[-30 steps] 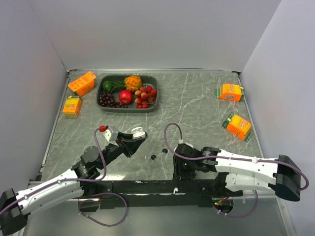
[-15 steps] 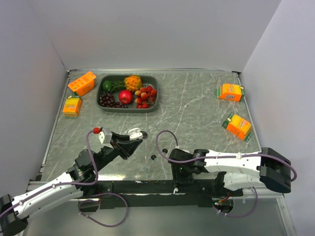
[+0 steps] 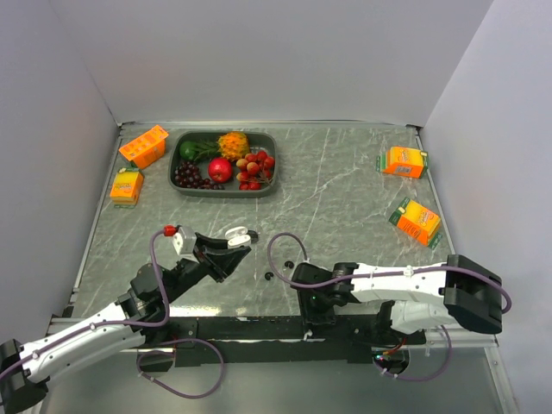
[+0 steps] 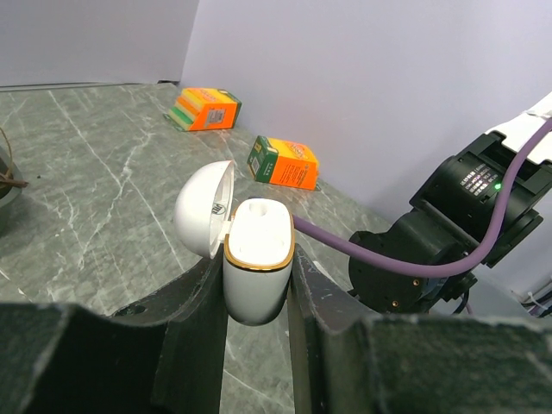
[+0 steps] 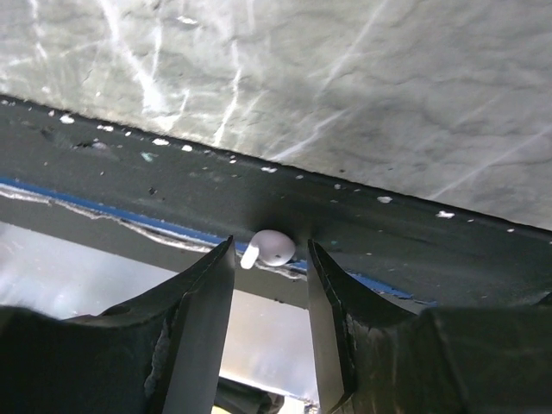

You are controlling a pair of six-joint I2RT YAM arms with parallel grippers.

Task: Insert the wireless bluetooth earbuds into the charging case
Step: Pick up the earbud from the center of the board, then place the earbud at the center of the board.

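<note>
My left gripper [image 4: 257, 278] is shut on the white, gold-rimmed charging case [image 4: 259, 254], held upright above the table with its lid flipped open to the left. From above, the charging case [image 3: 238, 233] shows at the tip of the left gripper [image 3: 229, 247]. A white earbud [image 5: 272, 248] lies on the black strip at the table's near edge. My right gripper [image 5: 270, 252] is open, with one finger on each side of the earbud and neither touching it. From above, the right gripper [image 3: 311, 312] points down at that near edge. A black earbud [image 3: 269, 276] lies on the marble between the arms.
A dark tray [image 3: 172, 169] of fruit stands at the back left, with two orange boxes [image 3: 143, 145] [image 3: 127, 185] beside it. Two more orange boxes [image 3: 404, 161] [image 3: 417, 222] lie at the right. A purple cable [image 3: 280, 246] loops over the table from the right wrist.
The right arm has moved down toward the near edge, and its jaws have narrowed around the white earbud. The left gripper with the case has barely moved.
</note>
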